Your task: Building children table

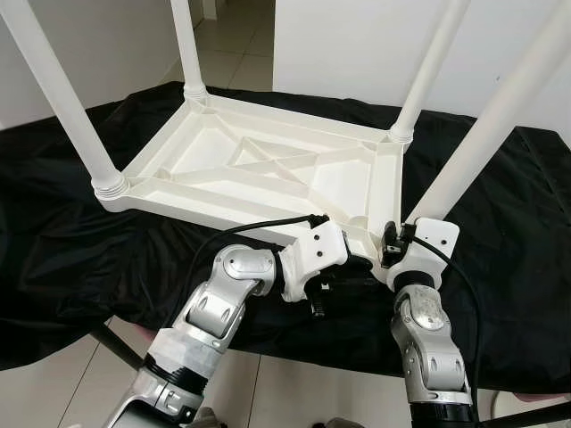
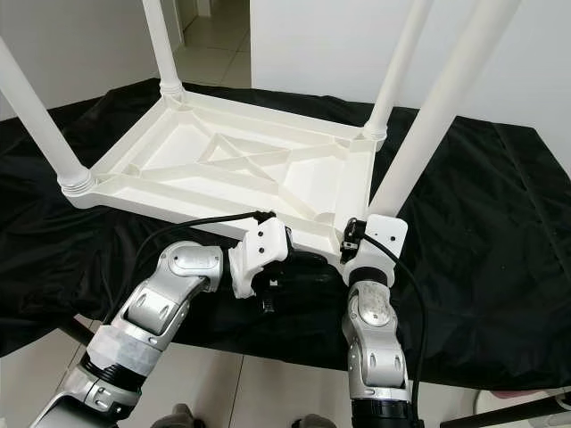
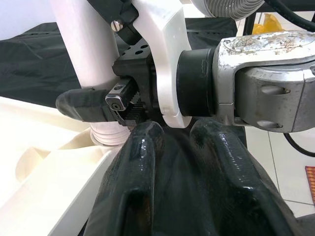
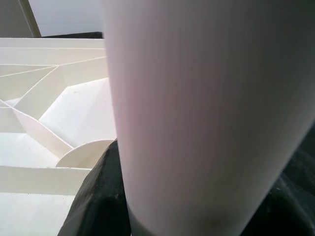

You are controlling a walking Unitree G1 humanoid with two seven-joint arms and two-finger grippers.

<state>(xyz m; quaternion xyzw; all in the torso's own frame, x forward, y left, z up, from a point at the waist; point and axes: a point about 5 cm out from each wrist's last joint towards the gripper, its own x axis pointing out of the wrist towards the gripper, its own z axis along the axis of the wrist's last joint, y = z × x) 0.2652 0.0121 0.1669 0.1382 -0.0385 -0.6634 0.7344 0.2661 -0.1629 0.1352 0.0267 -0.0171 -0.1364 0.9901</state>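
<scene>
While upturned tabletop (image 1: 268, 165) lies on black cloth (image 1: 80, 241), right gripper (image 3: 106, 105) clamps near leg (image 1: 500, 116), left gripper (image 1: 314, 290) grasp unclear.

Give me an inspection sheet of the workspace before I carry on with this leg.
Surface: black cloth covering the work surface.
Job's things: white tabletop lying upside down, ribs up; four white legs standing at its corners, near-right leg among them.
Clutter: nothing seen.
Grippers: right gripper closed around the base of the near-right leg; left gripper at the tabletop's near edge beside it, holding nothing, its fingers slightly apart.
Cables: black cable looping over the left wrist; another along the right forearm.
Surroundings: white walls, tiled floor beyond the cloth.
</scene>
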